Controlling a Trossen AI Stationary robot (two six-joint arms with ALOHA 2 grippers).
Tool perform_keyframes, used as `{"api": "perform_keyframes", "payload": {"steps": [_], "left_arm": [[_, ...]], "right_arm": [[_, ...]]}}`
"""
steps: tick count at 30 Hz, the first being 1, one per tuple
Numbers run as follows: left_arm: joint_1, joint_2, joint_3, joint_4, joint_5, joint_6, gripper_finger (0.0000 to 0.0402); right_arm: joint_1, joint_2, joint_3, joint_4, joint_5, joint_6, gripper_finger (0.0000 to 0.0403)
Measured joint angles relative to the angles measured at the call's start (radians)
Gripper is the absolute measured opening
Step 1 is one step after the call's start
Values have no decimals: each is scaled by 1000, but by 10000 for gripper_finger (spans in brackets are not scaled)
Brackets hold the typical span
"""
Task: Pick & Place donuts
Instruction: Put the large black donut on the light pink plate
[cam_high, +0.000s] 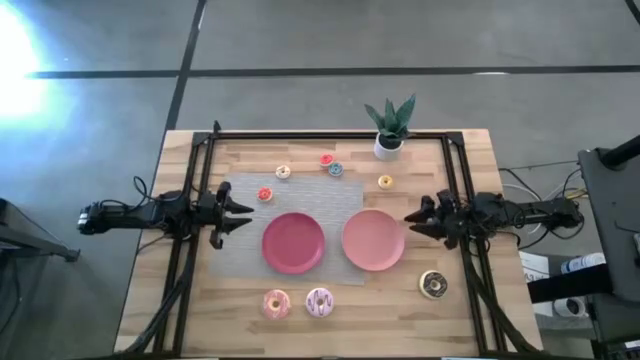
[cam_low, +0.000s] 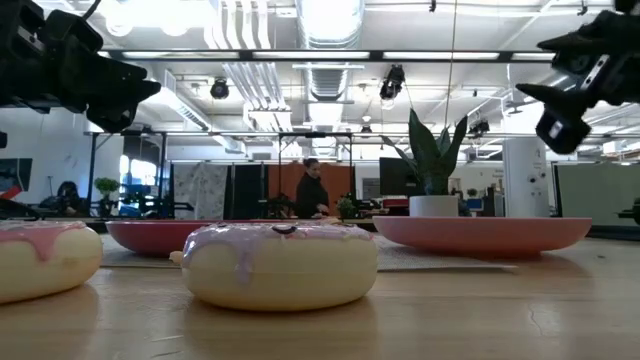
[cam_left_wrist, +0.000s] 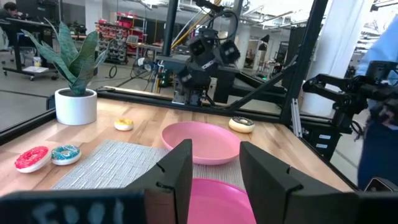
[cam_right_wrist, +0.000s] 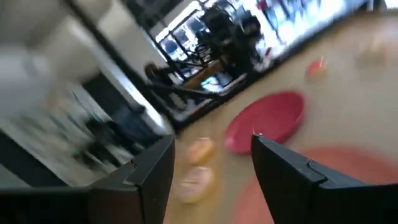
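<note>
Three larger donuts lie flat near the table's near edge: pink (cam_high: 276, 303), pink-white sprinkled (cam_high: 320, 301) and chocolate brown (cam_high: 433, 284). The tiny ones lie toward the far side: cream (cam_high: 283, 172), red (cam_high: 327, 159), blue (cam_high: 335, 169), yellow (cam_high: 385, 182) and orange-red (cam_high: 265, 194). My left gripper (cam_high: 240, 212) hovers open, left of the darker pink plate (cam_high: 293, 242). My right gripper (cam_high: 412, 218) hovers open at the right rim of the lighter pink plate (cam_high: 373, 239). Both hang above the table in the low view, and neither holds anything.
A grey mat (cam_high: 250, 250) lies under the darker plate. A potted plant (cam_high: 390, 125) stands at the far edge. A black frame (cam_high: 455, 165) borders the table. Bare wood lies between the plates and the near donuts. A person (cam_low: 312, 188) stands far behind the table.
</note>
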Motion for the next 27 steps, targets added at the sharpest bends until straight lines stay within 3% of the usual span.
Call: {"api": "perform_keyframes", "payload": {"steps": [3,6,9,12,16,19,23,27], "left_arm": [[0,0,0,0,0,0,108],[0,0,0,0,0,0,108],[-1,0,0,0,0,0,108],[-1,0,0,0,0,0,108],[-1,0,0,0,0,0,108],[-1,0,0,0,0,0,108],[-1,0,0,0,0,0,108],[0,0,0,0,0,0,108]], "right_arm": [[0,10,0,-5,41,253,203],[0,27,0,-3,176,345,203],[0,30,0,35,222,542,203],[0,30,0,33,330,553,203],[0,37,0,93,394,480,203],[-6,66,0,167,385,465,203],[2,171,3,253,257,465,203],[31,360,120,101,158,475,203]]}}
